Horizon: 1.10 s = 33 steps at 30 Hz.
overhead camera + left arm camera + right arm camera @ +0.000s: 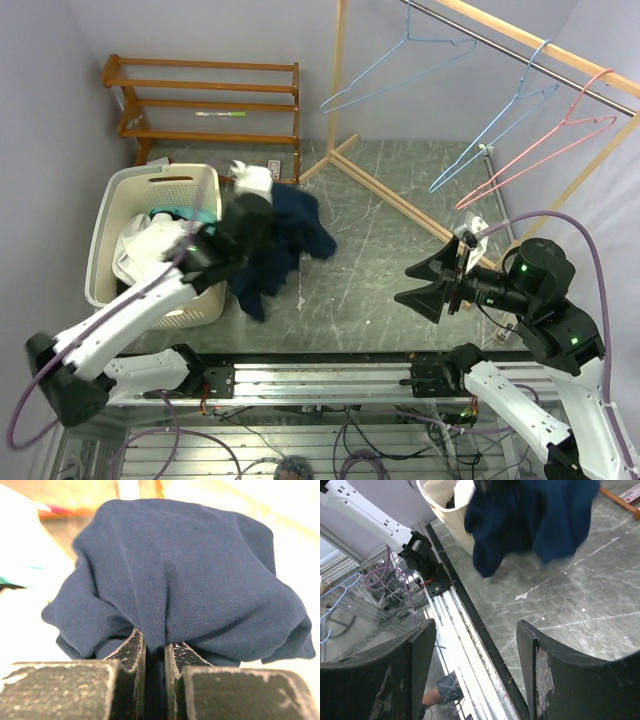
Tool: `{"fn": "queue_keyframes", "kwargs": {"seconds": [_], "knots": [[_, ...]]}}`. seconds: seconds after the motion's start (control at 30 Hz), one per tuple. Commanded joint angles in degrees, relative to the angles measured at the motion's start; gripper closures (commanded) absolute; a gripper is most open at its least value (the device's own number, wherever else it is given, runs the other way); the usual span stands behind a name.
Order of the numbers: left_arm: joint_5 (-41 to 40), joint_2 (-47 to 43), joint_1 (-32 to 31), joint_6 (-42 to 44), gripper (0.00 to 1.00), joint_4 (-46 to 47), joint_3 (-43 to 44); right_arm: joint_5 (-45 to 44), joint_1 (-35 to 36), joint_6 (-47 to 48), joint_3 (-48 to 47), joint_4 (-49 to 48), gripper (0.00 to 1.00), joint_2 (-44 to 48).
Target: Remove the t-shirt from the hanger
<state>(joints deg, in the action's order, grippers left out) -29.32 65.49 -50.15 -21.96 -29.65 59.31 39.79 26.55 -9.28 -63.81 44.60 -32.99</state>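
Fingers (131,652) of the left gripper (154,649) are pinched tight on a fold of the navy t-shirt (180,570), nearly touching, with cloth bulging over them. The right gripper (402,284) stands apart and grips nothing.

Underfoot is a grey-green marbled floor (380,210) between pale lilac walls. A wooden shelf rack (205,95) stands at the back, and a wooden garment rail (520,40) carries two blue wire hangers (400,60) and a pink one (545,135).

The left arm reaches up diagonally from its base, over the near rim of the cream laundry basket (105,235), with the shirt hanging bunched just beside the basket (no hanger shows in it). The right arm is bent at the elbow, its gripper pointing left, well apart from the shirt.

Only the left wrist view shows the pinch. The right wrist view shows the shirt's dangling hem; whether it reaches the floor I cannot tell.
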Motion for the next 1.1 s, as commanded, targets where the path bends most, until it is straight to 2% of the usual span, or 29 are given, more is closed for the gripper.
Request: {"fn": "queue_keyframes", "kwargs": {"seconds": [0.0,0.1,0.2,0.27,0.4,0.5,0.57,0.6,0.63,0.7,0.73,0.87,1.07], "knots": [[-1.1,-4.6,10.2,10.5,0.93,-8.2,13.5,0.1,0.0,-1.2,2.1,-3.0,0.35,-0.6],[-2.8,-2.8,16.1,14.0,0.93,-13.5,24.7,0.5,0.0,-1.7,2.8,-4.3,0.36,-1.1],[-11.1,-1.1,19.2,16.6,0.93,-16.8,32.5,0.7,0.1,-2.0,3.4,-5.2,0.36,-1.5],[-16.9,-1.3,20.5,17.7,0.93,-17.7,34.6,0.7,0.1,-1.9,3.5,-5.3,0.36,-1.8],[-23.3,-4.9,23.9,19.1,0.93,-14.5,32.2,1.2,0.0,-1.9,3.9,-6.0,0.37,-2.5],[-23.4,-8.3,25.3,21.0,0.93,-10.5,25.5,1.6,0.1,-2.0,3.9,-6.2,0.37,-2.8],[-21.8,-9.7,25.3,19.4,0.92,-10.8,21.2,1.8,0.1,-2.1,4.1,-6.4,0.37,-2.9],[-21.2,-10.0,25.5,17.6,0.86,-11.7,19.2,1.7,0.0,-2.1,4.1,-6.5,0.37,-2.9],[-19.3,-10.1,25.7,15.4,0.62,-12.9,16.8,1.8,0.1,-2.3,4.3,-6.6,0.37,-2.9],[-14.0,-10.1,25.9,12.4,0.08,-14.1,11.9,2.2,0.1,-2.6,4.8,-7.1,0.36,-3.1],[-10.4,-10.2,26.0,11.1,0.02,-14.3,9.9,2.5,0.1,-2.8,5.1,-7.3,0.36,-3.2],[-0.9,-14.1,25.9,7.5,0.0,-12.3,5.5,2.0,0.0,-2.7,5.0,-6.9,0.35,-4.3],[17.7,-33.7,25.9,8.1,0.0,3.2,-5.7,-5.0,0.1,-5.2,8.6,-9.2,0.32,-5.7]]}}
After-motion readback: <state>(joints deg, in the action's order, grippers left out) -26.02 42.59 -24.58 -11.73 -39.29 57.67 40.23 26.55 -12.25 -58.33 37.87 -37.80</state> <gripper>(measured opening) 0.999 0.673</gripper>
